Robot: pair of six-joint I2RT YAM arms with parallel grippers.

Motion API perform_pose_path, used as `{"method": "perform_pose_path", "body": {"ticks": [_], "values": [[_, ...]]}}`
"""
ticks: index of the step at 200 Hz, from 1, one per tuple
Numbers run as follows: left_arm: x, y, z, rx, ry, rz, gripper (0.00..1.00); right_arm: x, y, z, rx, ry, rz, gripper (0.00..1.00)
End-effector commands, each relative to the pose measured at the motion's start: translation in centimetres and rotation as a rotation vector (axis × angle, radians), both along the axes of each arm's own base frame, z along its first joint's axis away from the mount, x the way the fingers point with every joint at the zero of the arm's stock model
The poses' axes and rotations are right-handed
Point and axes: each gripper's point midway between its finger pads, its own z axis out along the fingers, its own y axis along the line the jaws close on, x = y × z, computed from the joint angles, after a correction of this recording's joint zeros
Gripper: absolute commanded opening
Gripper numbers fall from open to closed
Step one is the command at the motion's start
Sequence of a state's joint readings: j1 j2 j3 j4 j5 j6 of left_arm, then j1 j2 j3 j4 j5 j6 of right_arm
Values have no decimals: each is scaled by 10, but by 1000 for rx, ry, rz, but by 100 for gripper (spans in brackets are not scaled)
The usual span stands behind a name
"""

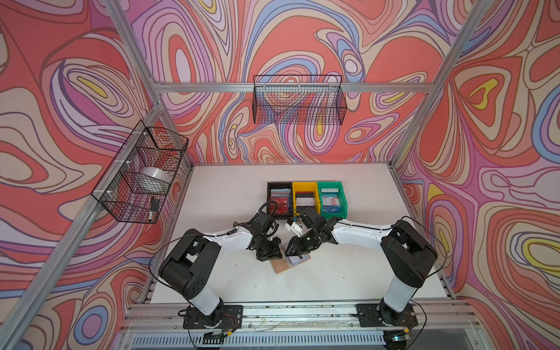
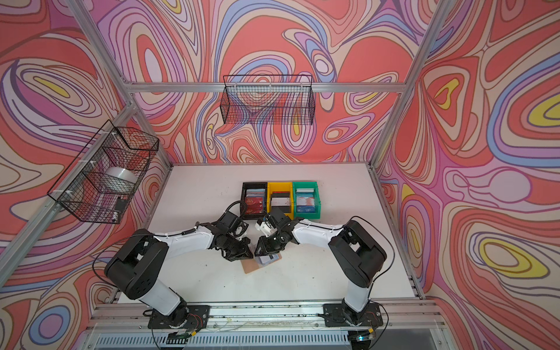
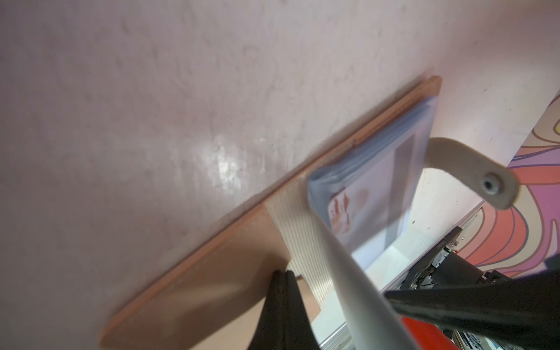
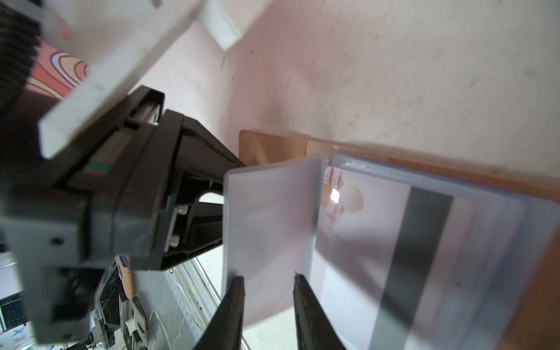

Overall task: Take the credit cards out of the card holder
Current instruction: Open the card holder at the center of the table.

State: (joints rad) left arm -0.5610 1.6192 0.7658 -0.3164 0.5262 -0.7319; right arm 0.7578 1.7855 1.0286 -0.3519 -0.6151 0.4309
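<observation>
The tan card holder (image 1: 280,266) lies open on the white table, its clear sleeve pages (image 1: 298,260) fanned to the right. My left gripper (image 3: 283,272) is shut, its tips pressing on the tan cover (image 3: 212,288). A white credit card (image 4: 418,242) with a dark stripe sits inside the top flat sleeve. One clear sleeve page (image 4: 272,212) stands lifted just past my right gripper (image 4: 268,277), whose jaws are open with a clear gap and clamp nothing. The snap tab (image 3: 472,163) curls up beyond the pages. In both top views the two grippers meet over the holder.
Black bin (image 1: 279,197), yellow bin (image 1: 304,197) and green bin (image 1: 331,198) stand in a row behind the grippers, each holding cards. Wire baskets hang on the left wall (image 1: 139,172) and back wall (image 1: 298,100). The table's front rail (image 1: 297,312) lies near the arm bases.
</observation>
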Motion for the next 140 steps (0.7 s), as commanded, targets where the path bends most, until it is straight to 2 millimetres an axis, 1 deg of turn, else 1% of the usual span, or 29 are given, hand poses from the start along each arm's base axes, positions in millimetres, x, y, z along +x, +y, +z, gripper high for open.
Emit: {"method": "perform_pose_path", "body": {"ticks": [1,35,68,87,114,140], "values": [[-1,38,-21,186,-23,44,0,-3,0,-9,-20,17,15,31],[3,47,-2,195,-62,60,0,-4,-2,-18,-50,34,8,31],[5,56,14,208,-92,77,0,-3,-4,-22,-61,36,4,31],[6,56,20,190,-104,85,0,-4,-4,-24,-72,41,8,31],[8,54,23,178,-110,101,0,-3,-3,-25,-77,40,10,31],[13,43,32,95,-119,116,0,-2,-5,-31,-129,42,13,31]]}}
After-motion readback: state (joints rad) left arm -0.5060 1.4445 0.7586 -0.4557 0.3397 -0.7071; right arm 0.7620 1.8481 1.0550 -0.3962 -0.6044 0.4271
